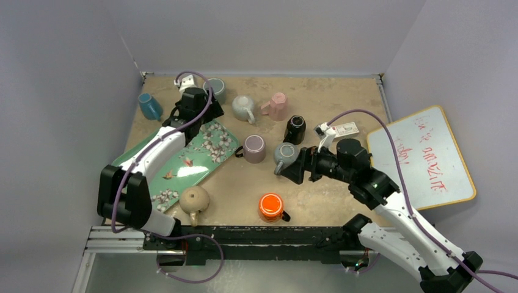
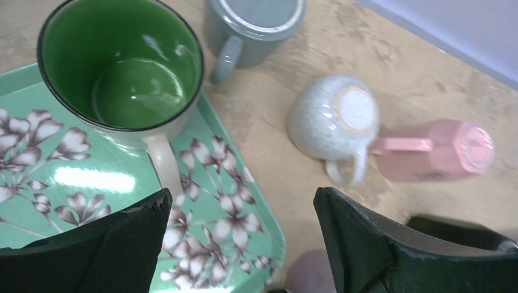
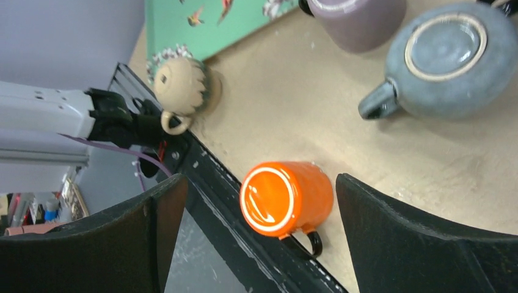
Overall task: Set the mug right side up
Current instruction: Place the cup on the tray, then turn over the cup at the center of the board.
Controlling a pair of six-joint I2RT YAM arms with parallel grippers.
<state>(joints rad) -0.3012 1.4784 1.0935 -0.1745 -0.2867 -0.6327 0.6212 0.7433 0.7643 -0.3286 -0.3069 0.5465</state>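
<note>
The mug [image 2: 122,85] stands upright on the tray [image 2: 61,183], near the tray's far corner. Its mouth faces up and its long axis is vertical. Its handle points back toward the left pincer [image 2: 242,198] and ends just beside one finger [image 2: 122,244]; I cannot tell whether the two touch. The left pincer is spread wide, with nothing between its fingers.

The mug is glossy dark green inside with a thin dark rim, and its outer wall and handle are pale cream.

Only the left wrist view shows the mug. In the top view the left pincer [image 1: 194,101] hangs over that corner of the tray [image 1: 201,155] and hides it. The left wrist view also shows, on the counter [image 2: 293,183] past the tray, a grey mug [image 2: 253,24], a white mug [image 2: 333,119] with its base up, and a pink mug [image 2: 437,149] with its base up, close to the white one.

The right wrist view shows the right pincer [image 3: 261,183] spread above an orange mug [image 3: 287,198] near the counter's near edge, gripping nothing. The same view shows a beige mug [image 3: 180,85] at the tray's near end. The top view places the right pincer [image 1: 292,168] mid-counter, well apart from the left one.
</note>
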